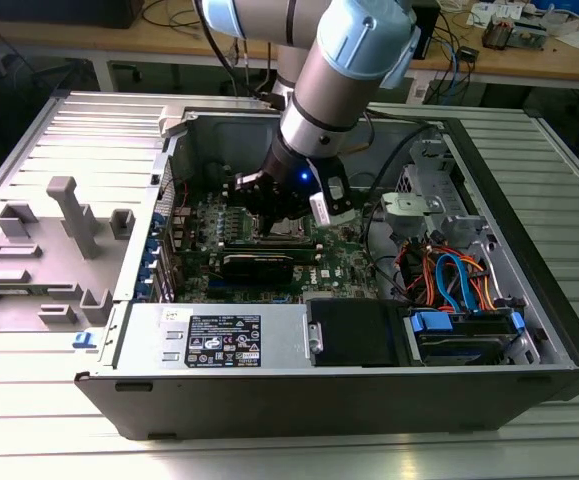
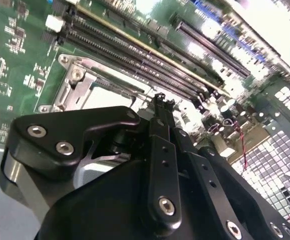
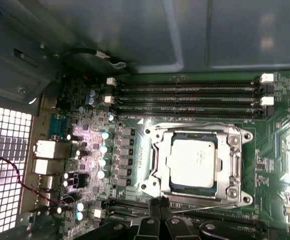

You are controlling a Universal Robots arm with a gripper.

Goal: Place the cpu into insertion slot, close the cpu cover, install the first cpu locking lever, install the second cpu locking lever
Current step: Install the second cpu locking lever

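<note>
Hovering low over the board, my gripper (image 3: 161, 207) has its fingers (image 2: 163, 106) pressed together, and I see nothing between them. In the exterior view it sits just above the middle of the frame, inside the open computer case (image 1: 529, 250). The tips are just beside a thin wire lever (image 3: 210, 206) running along the near edge of the socket (image 1: 285, 230).

Past that lies the chip (image 3: 192, 162), seated flat in the socket with its pale metal top facing up at me and the cover (image 3: 233, 165) framing it. It is close to square, so I give it no real long axis; its edges run parallel to the memory slots (image 3: 185, 97) beyond.

I judge it light, stiff and fragile underneath, best held by opposite edges only. The lever looks springy and thin, so likely to slip. Farthest off is the case's grey wall (image 3: 185, 35).
</note>
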